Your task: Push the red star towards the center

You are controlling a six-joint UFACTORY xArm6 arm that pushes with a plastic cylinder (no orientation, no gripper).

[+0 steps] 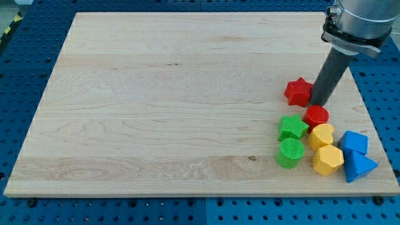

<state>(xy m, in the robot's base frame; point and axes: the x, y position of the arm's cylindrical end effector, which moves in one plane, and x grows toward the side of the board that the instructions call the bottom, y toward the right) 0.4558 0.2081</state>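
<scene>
The red star (298, 91) lies on the wooden board (156, 94) at the view's right, above the other blocks. My tip (320, 103) stands right beside the star's right edge, touching or nearly touching it. The tip is just behind the red cylinder (316, 116).
A cluster sits at the view's lower right: a green star (292, 127), a green cylinder (290, 152), a yellow block (322, 135), a yellow hexagon (327, 160), a blue block (354, 142) and a blue triangle (358, 166). The board's right edge is close.
</scene>
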